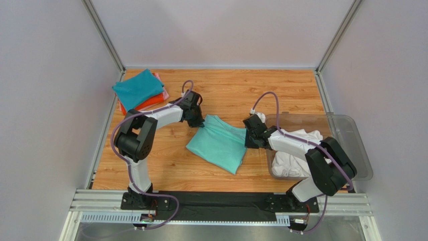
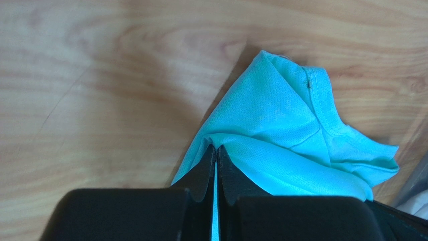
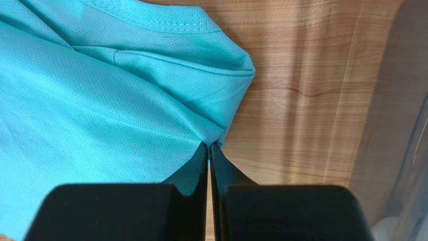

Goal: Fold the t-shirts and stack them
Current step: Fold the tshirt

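I find the mint-green t-shirt (image 1: pixel 218 143) lying part-folded in the middle of the wooden table (image 1: pixel 226 85), the left gripper (image 1: pixel 198 120) clamped on its far-left corner and the right gripper (image 1: pixel 249 136) clamped on its right corner, both pairs of jaws closed to a sliver on the cloth. At the far-left corner the teal-blue t-shirt (image 1: pixel 136 88) tops a stack over the orange-red t-shirt (image 1: pixel 150 103), with the edge of a pink t-shirt (image 1: pixel 158 77) behind, well apart from the left gripper. The clear plastic bin (image 1: pixel 351 131) holding white t-shirts (image 1: pixel 296 150) stands at the right edge, its left wall just beside the right gripper; bare wood runs from the mint-green t-shirt to the far wall (image 1: pixel 216 30).
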